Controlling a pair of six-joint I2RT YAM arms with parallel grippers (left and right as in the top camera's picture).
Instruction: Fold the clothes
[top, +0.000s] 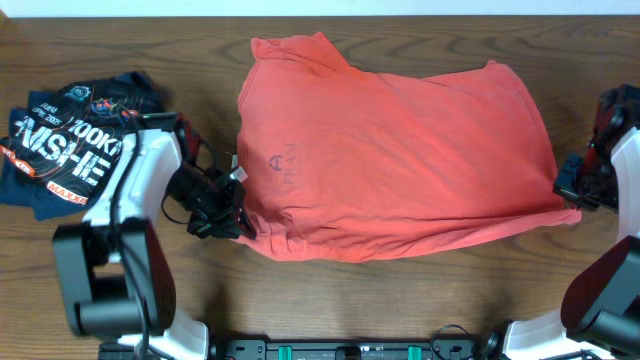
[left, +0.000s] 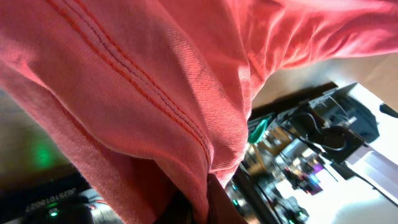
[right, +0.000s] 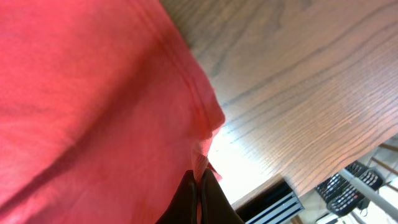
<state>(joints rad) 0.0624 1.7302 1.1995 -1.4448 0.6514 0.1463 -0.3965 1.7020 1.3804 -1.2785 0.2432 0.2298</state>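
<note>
Mid-fold: L gripper (top: 238, 218) & R gripper (top: 574, 196) each clamped on T-shirt (top: 400, 160) near-edge corners; next prob. lift evenly & carry across.

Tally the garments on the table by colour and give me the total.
coral-red T-shirt: 1
dark navy garment with white and orange lettering: 1
Total: 2
</note>
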